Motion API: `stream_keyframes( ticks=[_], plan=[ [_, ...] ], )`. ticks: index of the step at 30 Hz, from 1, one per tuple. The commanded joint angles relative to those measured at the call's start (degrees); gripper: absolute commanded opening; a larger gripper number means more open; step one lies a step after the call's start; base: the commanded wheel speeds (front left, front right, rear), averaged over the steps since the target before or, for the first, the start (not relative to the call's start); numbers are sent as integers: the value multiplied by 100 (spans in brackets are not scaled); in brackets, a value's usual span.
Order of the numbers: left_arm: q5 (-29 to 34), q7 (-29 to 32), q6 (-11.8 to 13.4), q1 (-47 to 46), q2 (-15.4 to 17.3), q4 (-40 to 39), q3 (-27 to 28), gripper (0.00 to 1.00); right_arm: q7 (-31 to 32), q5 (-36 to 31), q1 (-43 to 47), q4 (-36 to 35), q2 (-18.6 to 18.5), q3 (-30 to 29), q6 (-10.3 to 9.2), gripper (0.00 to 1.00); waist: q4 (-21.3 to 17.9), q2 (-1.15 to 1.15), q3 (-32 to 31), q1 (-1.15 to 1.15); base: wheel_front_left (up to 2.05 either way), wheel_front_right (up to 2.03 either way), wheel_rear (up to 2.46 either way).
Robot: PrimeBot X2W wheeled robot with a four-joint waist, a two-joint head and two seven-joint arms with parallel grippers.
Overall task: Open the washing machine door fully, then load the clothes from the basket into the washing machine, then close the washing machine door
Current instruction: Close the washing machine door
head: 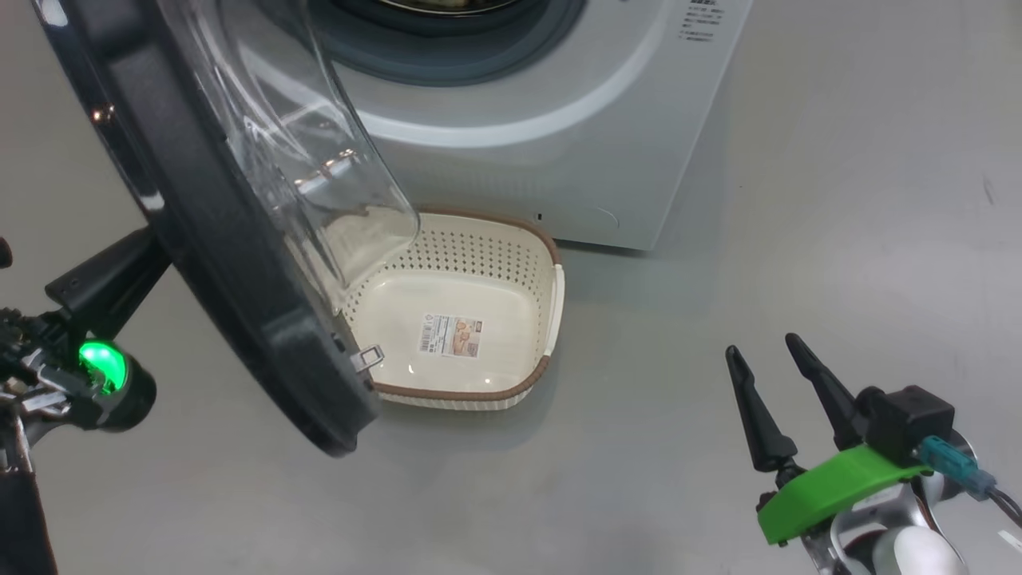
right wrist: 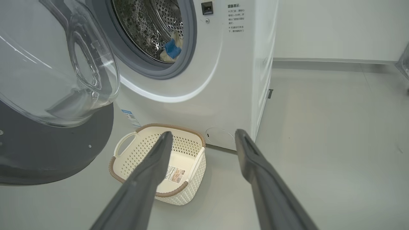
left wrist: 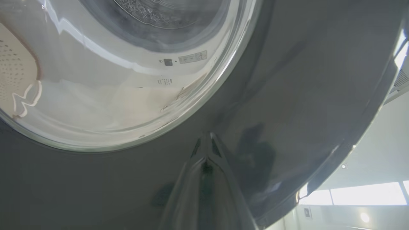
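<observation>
**ENTRY: Door-closing stage, load in drum, basket emptied**

**Left gripper** (left wrist: 207, 140): two long dark fingers clenched together, grasping nothing. The tips appear to press on the outer face of the large round washing machine door with its glossy black rim (head: 200, 263). They meet their own reflection there. The door's clear domed glass bowl (left wrist: 105, 80) lies up and to the left of the tips.

**Right gripper** (head: 761, 347): fingers spread wide, holding nothing, hanging over the bare grey floor (head: 798, 200).

**Small cream perforated plastic basket, brown woven-look rim** (right wrist: 134, 159): ahead of and below the right gripper, partly hidden behind its left finger in the wrist view. Only the label sticker shows on its bottom.

**Big white front-loading washing machine** (head: 519, 152): just beyond the basket, past the right fingertips.

**Pale-yellow clothes with a bright blue patch** (right wrist: 172, 48): inside the perforated steel drum (right wrist: 147, 22), low by the grey rubber seal, well above and beyond the right gripper.

**Step in hand (judged):** loading looks finished; the door stands open, so closing is under way.

**Next move calls for (judged):** a steady push from the left tips, following the hinge arc toward the machine until the latch catches. The cloth near the seal could get pinched. Whether the door's lower edge clears the basket cannot be told.
</observation>
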Motion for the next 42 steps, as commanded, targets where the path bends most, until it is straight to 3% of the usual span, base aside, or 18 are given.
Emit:
stream_keyframes(
  ticks=[1,8,24,42],
  plan=[
    [8,7,-19,-172,135,-257,126,0,-81,31,-206,-140,-14,135,2,100,-179,0,22,0,0,0,0],
    [109,-206,-149,-463,-74,-215,27,0,-251,142,-277,-17,-14,132,2,100,-594,0,135,0,0,0,0],
    [468,-831,-698,-1263,-546,502,-179,0,-517,304,-459,253,-14,177,2,100,-1348,0,287,0,0,0,0],
    [1130,-2006,-758,-2132,-750,696,-81,0,-777,482,-734,456,-14,331,2,100,-2073,0,685,0,0,0,0]
  ],
)
